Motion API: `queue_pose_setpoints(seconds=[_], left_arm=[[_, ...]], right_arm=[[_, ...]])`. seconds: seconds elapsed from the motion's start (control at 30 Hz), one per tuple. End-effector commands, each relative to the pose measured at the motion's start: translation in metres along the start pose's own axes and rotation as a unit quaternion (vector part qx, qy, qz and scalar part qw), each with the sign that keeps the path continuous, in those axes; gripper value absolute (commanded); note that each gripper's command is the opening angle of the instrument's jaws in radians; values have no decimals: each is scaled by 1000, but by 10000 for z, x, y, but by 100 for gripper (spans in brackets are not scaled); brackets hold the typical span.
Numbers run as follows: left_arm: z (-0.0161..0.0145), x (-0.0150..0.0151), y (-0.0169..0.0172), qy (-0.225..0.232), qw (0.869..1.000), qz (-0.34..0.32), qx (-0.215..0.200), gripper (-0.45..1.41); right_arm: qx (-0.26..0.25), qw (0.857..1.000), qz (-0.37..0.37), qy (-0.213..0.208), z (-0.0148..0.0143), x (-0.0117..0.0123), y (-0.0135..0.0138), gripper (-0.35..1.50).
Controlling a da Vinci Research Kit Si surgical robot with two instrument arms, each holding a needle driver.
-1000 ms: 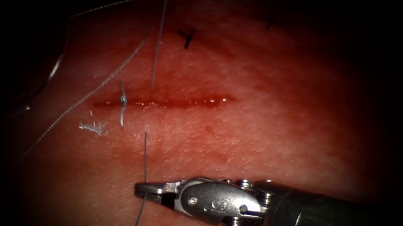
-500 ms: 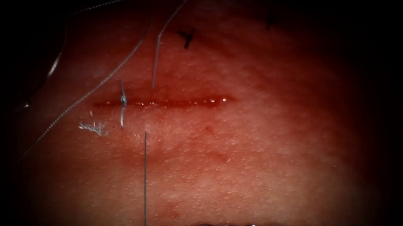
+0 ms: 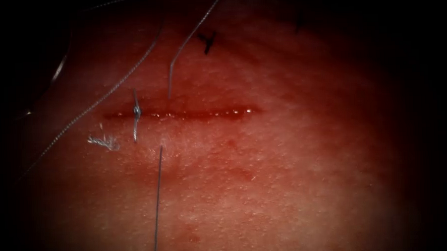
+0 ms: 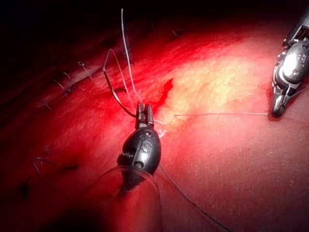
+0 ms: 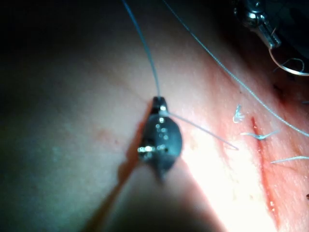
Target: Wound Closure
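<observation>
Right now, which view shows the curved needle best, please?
The left wrist view: the curved steel needle arcs clear of the tissue, one end in the left pincer. The right wrist view catches part of its curve; the endoscope view, a faint glint. The right pincer holds thin thread.

The broad reddish pork tissue (image 3: 294, 177) lies bare across the endoscope view's right and lower right, open to approach. The thin grey suture thread (image 3: 157, 197) crosses the lower left below the dark wet slit of the cut (image 3: 183, 113), and more strands (image 3: 181, 47) slant above it. A small knotted stitch (image 3: 136, 112) and a frayed white thread end (image 3: 102, 141) crowd the cut's left end.
</observation>
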Motion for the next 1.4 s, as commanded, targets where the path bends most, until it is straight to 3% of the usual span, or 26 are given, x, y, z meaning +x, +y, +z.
queue_pose_setpoints(seconds=[0.03, 0.33, 0.43, 0.47, 0.6, 0.8, 1.3, 1.4], left_arm=[[8, -2, 1, 1, 1000, 0, 0, -45], [9, -3, 1, 0, 1000, 1, 3, -45], [10, -3, 2, -1, 1000, 2, 4, -45], [10, -3, 3, -1, 1000, 2, 5, -45], [11, -3, 5, -3, 1000, 2, 8, -45], [10, -3, 4, -3, 1000, 3, 8, -45], [10, -3, 5, -2, 1000, 3, 7, -45], [9, -3, 5, -2, 1000, 3, 7, -45]], right_arm=[[5, 1000, -2, 0, 8, 5, -5, -35], [16, 1000, 12, 3, 0, 20, -18, -32], [-69, 997, 24, -33, -8, 20, 10, 122], [-85, 996, 21, -30, -13, 17, 24, 138], [-110, 993, 18, -47, -25, -4, 67, 135], [-132, 989, 12, -71, -18, -49, 121, 133], [-141, 988, -12, -61, 59, -141, 178, 123], [-141, 988, -12, -59, 65, -150, 181, 123]])
